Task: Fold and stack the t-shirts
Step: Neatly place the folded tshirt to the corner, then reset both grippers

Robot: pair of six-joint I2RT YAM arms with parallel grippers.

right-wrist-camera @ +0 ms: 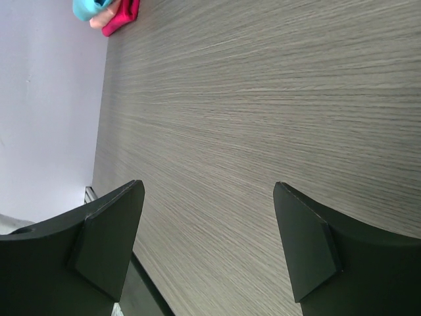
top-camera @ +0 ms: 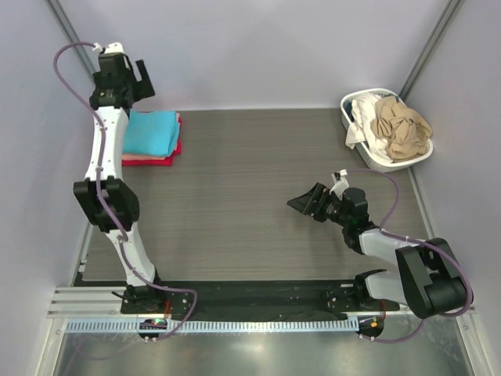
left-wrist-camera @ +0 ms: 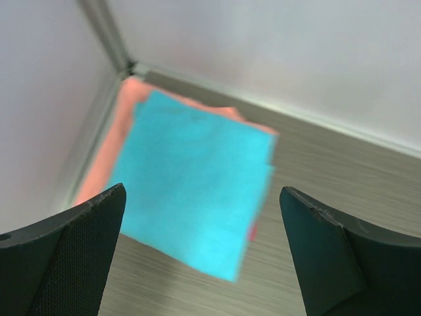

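A folded stack of t-shirts lies at the back left of the table: turquoise (top-camera: 153, 131) on top, salmon-pink under it, red (top-camera: 174, 150) at the bottom. My left gripper (top-camera: 142, 78) hangs open above the stack, off the cloth. In the left wrist view, the turquoise shirt (left-wrist-camera: 191, 184) shows below the open left gripper (left-wrist-camera: 202, 191), with salmon-pink (left-wrist-camera: 115, 138) edging it. My right gripper (top-camera: 301, 204) is open over bare table at centre right, and nothing lies between the fingers of the right gripper (right-wrist-camera: 208, 187). The stack (right-wrist-camera: 105, 13) is far off.
A white laundry basket (top-camera: 395, 166) sits at the back right corner, holding a crumpled tan shirt (top-camera: 399, 125) and a white one (top-camera: 366, 117). Walls close in the table at the back and on both sides. A rail (top-camera: 235, 321) runs along the near edge.
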